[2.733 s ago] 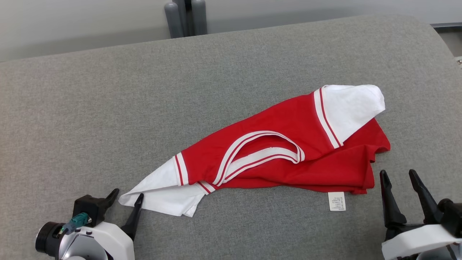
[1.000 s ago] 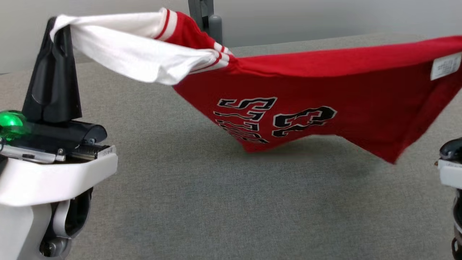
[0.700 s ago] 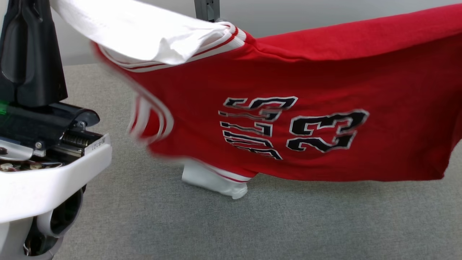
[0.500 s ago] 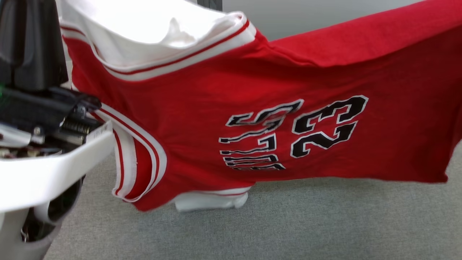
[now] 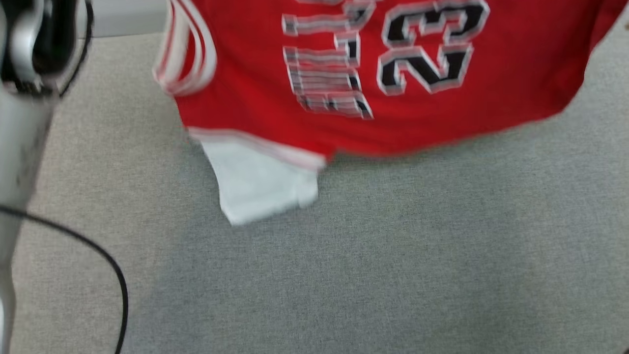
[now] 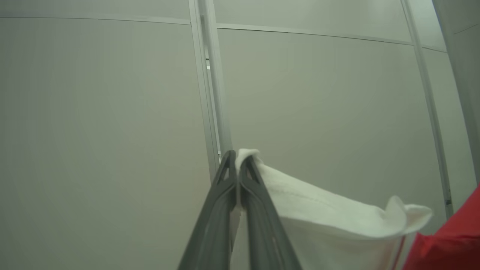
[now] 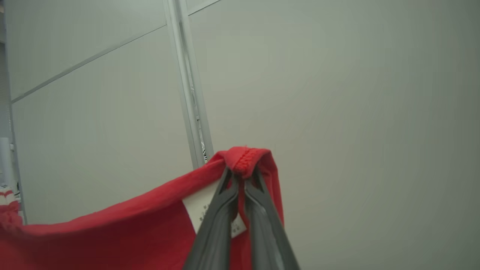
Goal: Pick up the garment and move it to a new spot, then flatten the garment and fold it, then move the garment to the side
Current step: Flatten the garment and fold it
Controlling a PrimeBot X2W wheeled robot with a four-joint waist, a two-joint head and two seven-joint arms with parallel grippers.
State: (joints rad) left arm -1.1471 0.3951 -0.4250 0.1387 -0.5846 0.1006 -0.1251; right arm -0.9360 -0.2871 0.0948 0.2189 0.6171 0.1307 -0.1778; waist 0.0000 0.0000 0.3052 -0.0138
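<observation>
On the far left of my head view I see the pale forearm (image 5: 19, 147) of the left arm, with a black cable (image 5: 125, 300) looping below it. On the left wrist view the left gripper (image 6: 238, 165) points up at a pale panelled wall (image 6: 112, 131), its two fingers pressed together and pinching a fold of the white sleeve (image 6: 318, 217). From there the garment (image 5: 516, 73), a red jersey, hangs stretched across the top of my head view above the grey padded surface (image 5: 393, 255). Black lettering and the number 23 (image 5: 427, 49) face me. A second white sleeve (image 5: 260, 187) dangles below the red body, left of centre. The picture is blurred, so I cannot tell whether it touches the surface. On the right wrist view the right gripper (image 7: 243, 172) has its fingers closed on the stitched red hem, with a white label (image 7: 195, 208) just beside them.
</observation>
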